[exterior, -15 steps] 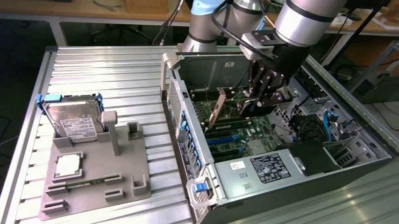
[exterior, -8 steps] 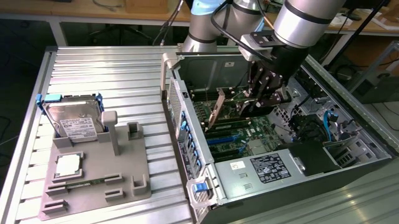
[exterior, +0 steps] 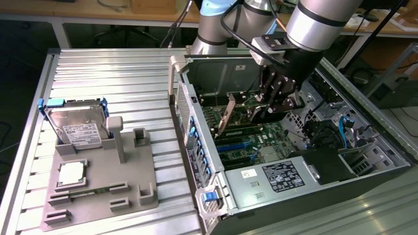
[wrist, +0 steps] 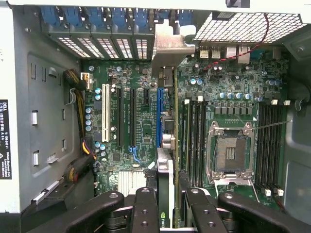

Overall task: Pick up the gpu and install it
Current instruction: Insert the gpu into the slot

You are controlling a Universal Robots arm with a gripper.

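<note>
**Fingers (wrist: 145, 208) clamped on the gpu (wrist: 165, 167) inside the open case (exterior: 185, 103)**

The two black fingers press on the gpu from either side. In the wrist view the card shows edge-on between them, with a green logo on the end nearest the camera. The gripper (exterior: 273, 108) hangs from the arm (exterior: 313, 19) down into the computer case, which lies on its side with the panel off.

In the exterior view the gpu (exterior: 227, 116) stands on edge over the motherboard (exterior: 258, 142). It runs from the gripper toward the case's rear wall on the exterior view's left, and its tan face tilts a little. In the wrist view its silver end bracket (wrist: 167, 46) reaches the row of rear slot openings under the blue clips (wrist: 97, 17). The card's edge lies just beside the long blue slot (wrist: 159, 111). Whether the card sits fully in a slot cannot be told.

Beyond the card in the wrist view stand the memory modules (wrist: 194, 141), then the open processor socket (wrist: 228, 150). A power supply (exterior: 274, 178) fills the near end of the case.

Well apart from the case, on the exterior view's left, a grey fixture (exterior: 130, 196) rests on the ribbed metal table (exterior: 111, 73). A hard drive (exterior: 80, 128) leans in its far part, and a processor chip (exterior: 70, 174) lies flat nearer.
</note>
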